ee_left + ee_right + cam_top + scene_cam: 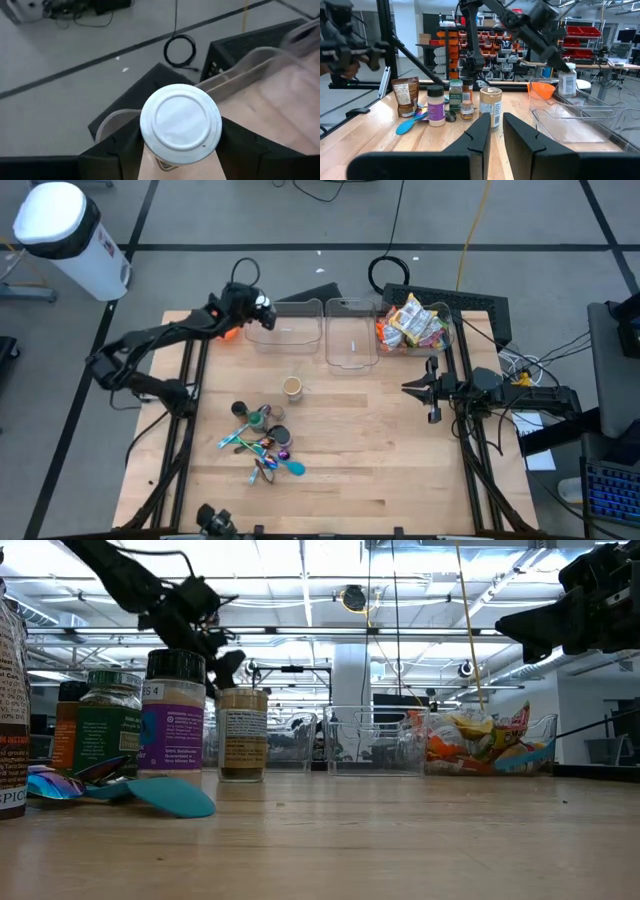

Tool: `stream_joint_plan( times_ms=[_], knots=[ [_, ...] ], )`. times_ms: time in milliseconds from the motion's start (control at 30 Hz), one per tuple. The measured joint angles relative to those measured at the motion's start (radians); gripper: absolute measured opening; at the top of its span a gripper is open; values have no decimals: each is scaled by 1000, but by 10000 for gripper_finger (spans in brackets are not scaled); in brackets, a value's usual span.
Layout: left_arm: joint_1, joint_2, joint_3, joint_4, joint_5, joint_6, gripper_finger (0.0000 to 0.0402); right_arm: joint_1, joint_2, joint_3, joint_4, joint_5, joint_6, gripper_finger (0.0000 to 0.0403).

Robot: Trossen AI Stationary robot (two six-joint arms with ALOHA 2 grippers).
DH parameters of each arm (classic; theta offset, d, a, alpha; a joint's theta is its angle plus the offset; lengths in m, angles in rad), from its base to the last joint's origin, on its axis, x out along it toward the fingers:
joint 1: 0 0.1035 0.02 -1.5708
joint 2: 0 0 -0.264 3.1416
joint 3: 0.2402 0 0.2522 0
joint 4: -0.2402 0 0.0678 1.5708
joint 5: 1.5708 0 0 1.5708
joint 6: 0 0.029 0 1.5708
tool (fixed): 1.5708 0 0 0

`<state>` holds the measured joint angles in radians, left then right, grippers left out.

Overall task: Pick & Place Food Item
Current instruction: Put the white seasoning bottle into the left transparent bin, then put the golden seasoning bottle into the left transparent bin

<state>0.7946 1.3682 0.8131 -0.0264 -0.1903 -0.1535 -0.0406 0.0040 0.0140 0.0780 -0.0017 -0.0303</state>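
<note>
My left gripper [252, 308] is at the table's far left, shut on a small spice jar with a white lid [180, 122]. It holds the jar above the left end of a clear bin [290, 330]. The right wrist view shows the jar [567, 80] in the air over that bin. My right gripper [496, 131] waits at the table's right side, level, its fingers close together with nothing between them. My left gripper pinches the jar's body just under the lid [152, 162], one finger [107, 155] on each side. The fingers slant down from the table's left. The jar is lifted clear and roughly upright, with its lid on top.
Two more clear bins stand along the far edge: an empty one [350, 335] and one filled with snack packets [412, 323]. A lone jar [292, 387] stands mid-table. Several jars, pouches and spoons [262, 442] lie nearer the front. An orange object [228, 333] sits beside the left bin.
</note>
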Motion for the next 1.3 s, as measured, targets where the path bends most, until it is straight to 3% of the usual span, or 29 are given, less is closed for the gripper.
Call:
stream_joint_plan(
  times_ms=[433, 767, 1300],
  knots=[
    [9, 188, 0, 82, 7, -30, 214, 0, 0, 0, 0, 0, 0, 43],
    [3, 206, 2, 91, 4, -40, 216, 0, 0, 0, 0, 0, 0, 43],
    [1, 80, 0, 80, 86, -20, 325, 0, 0, 0, 0, 0, 0, 43]
  ],
)
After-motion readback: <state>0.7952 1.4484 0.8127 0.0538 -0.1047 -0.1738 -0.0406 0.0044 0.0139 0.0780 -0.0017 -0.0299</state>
